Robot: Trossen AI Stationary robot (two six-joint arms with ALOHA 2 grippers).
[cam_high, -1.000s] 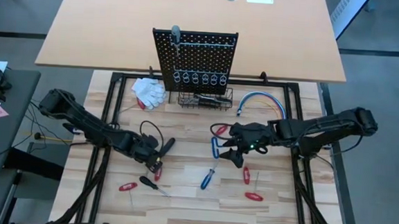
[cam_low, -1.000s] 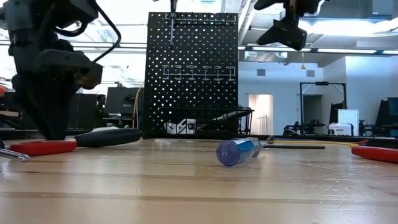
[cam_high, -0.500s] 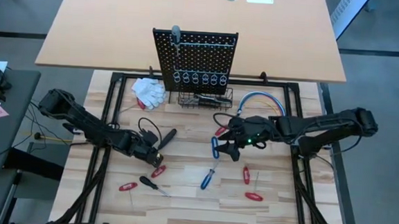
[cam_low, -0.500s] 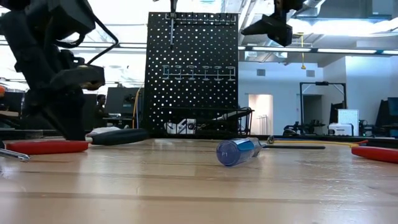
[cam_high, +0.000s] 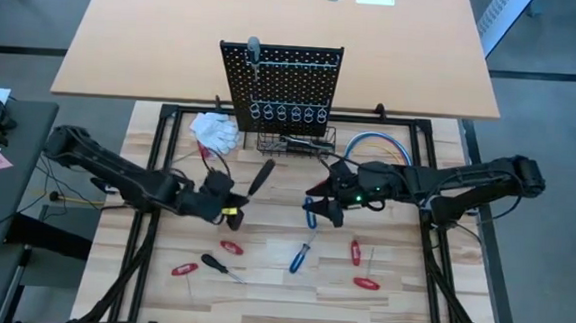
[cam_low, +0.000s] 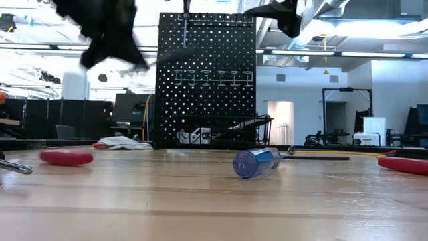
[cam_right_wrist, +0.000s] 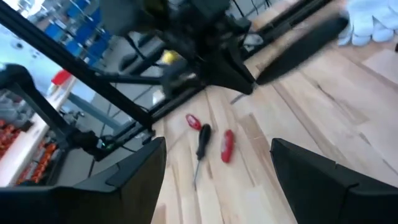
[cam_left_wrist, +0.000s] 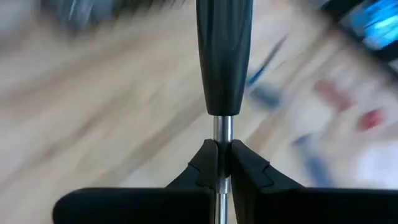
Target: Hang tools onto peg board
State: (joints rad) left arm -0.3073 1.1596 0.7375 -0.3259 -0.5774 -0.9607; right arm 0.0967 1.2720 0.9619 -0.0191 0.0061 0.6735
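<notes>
left gripper [cam_left_wrist: 222,163] pinches the metal shaft of a black screwdriver [cam_high: 260,177], handle pointing away from the fingers, lifted clear of the table [cam_high: 259,300] and sitting between the loose tools and the peg board [cam_high: 283,81]. right gripper [cam_high: 327,210] hovers mid-table just beside the blue hex key [cam_high: 311,214], jaws spread wide, nothing in them.

board stands at the table's far edge w/ a row of rings [cam_high: 283,112] and a wire basket [cam_high: 294,141] below; one tool already hangs top left. others on the wood: blue screwdriver [cam_high: 300,253], small black one [cam_high: 214,264], several red ones e.g. [cam_high: 230,247].

to do this step well, imo: grip is on the thin shaft, so the handle could swing; go slow. get the driver vertical, tip down, line up above a free ring, then lower till the handle seats before letting go. keep clear of the right arm.

no brands, labels or writing readable anywhere.
</notes>
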